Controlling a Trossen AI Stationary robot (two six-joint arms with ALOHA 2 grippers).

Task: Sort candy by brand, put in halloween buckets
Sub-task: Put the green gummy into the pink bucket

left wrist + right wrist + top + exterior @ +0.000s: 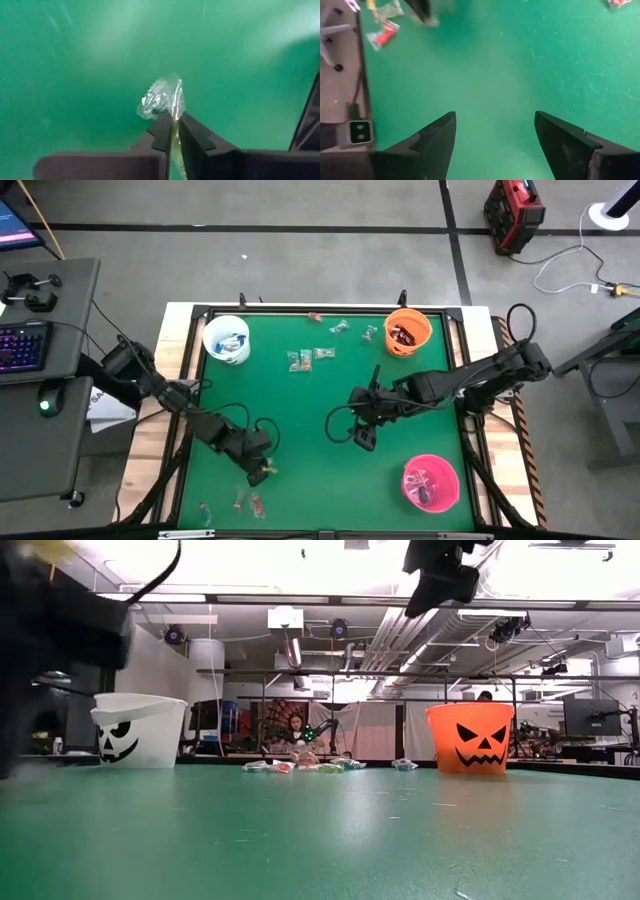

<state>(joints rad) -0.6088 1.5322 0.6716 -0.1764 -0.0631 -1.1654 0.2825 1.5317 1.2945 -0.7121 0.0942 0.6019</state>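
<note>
Left gripper (171, 131) pinches a clear-wrapped candy (162, 97) well short of the white bucket (226, 338), likely carrying next to its matching bucket; right gripper (494, 131) hovers wide open, empty

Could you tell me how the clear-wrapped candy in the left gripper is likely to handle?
The candy probably weighs very little: the left gripper holds it by a pinch of wrapper. The crinkled clear film looks floppy and may be slippery, so it could slide out. It seems unlikely to roll.
</note>
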